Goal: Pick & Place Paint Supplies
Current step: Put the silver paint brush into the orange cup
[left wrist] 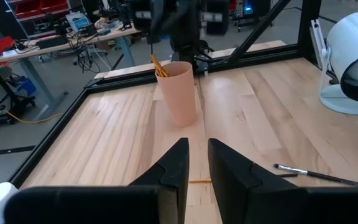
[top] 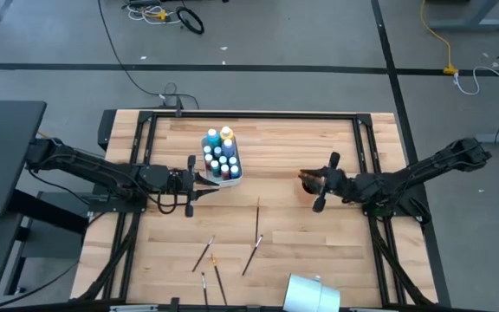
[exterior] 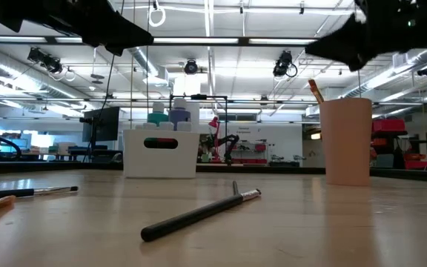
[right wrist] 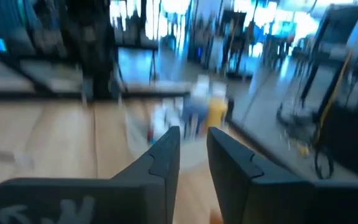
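Right claw [top: 313, 184], fingers parted and empty, extends level above the tall peach plastic cup [top: 307, 180]; left claw [top: 194, 178], narrowly parted and empty, reaches beside the white bottle caddy [top: 236, 175].

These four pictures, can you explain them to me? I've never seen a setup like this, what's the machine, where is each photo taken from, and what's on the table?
Two dark robot arms work at a wooden table. One picture looks straight down, one sits at tabletop level, and two come from cameras on the arms' wrists. The left gripper waits beside a white caddy of small paint bottles, its fingers a little apart and empty. The right gripper hovers over a tan cup that already holds a brush; its fingers show a gap with nothing between them. Several brushes lie loose on the table, and a white object sits at its near edge.
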Controlling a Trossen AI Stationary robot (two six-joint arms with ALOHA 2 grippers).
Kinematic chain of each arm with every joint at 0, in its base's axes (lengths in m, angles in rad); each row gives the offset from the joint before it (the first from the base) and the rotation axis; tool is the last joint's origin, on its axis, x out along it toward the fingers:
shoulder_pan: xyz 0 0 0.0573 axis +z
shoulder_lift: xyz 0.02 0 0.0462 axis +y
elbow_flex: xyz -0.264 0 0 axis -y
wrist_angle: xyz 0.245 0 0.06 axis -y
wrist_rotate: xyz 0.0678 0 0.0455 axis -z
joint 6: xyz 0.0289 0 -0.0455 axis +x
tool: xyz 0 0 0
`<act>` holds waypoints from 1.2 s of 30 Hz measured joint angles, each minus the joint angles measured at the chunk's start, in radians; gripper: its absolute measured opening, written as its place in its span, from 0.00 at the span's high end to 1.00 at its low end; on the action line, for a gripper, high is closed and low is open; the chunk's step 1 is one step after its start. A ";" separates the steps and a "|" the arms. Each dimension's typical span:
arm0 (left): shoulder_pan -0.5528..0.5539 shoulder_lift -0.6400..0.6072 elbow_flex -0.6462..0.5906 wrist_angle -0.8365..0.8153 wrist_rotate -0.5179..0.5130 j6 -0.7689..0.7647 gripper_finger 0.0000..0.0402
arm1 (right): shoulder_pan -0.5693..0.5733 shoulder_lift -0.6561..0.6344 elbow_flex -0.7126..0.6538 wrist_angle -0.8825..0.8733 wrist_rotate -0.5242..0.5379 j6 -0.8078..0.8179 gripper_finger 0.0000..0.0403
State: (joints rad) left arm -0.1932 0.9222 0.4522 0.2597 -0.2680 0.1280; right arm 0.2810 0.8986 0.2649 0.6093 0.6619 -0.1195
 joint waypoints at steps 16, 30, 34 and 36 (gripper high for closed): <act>0.000 0.000 0.000 0.000 0.000 -0.124 0.83 | -0.001 0.000 0.000 0.293 -0.098 -0.159 0.72; -0.037 0.066 0.066 -0.007 -0.035 -0.249 0.83 | -0.031 0.014 0.135 0.121 -0.312 -0.053 0.71; -0.054 0.143 0.142 -0.088 -0.065 -0.253 0.83 | -0.036 0.059 0.166 0.075 -0.313 -0.046 0.71; -0.063 0.184 0.193 -0.172 -0.066 -0.305 0.83 | -0.036 0.082 0.175 0.075 -0.313 -0.063 0.71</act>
State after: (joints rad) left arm -0.2557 1.1058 0.6450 0.0880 -0.3336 -0.1774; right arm 0.2450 0.9804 0.4398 0.6846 0.3485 -0.1827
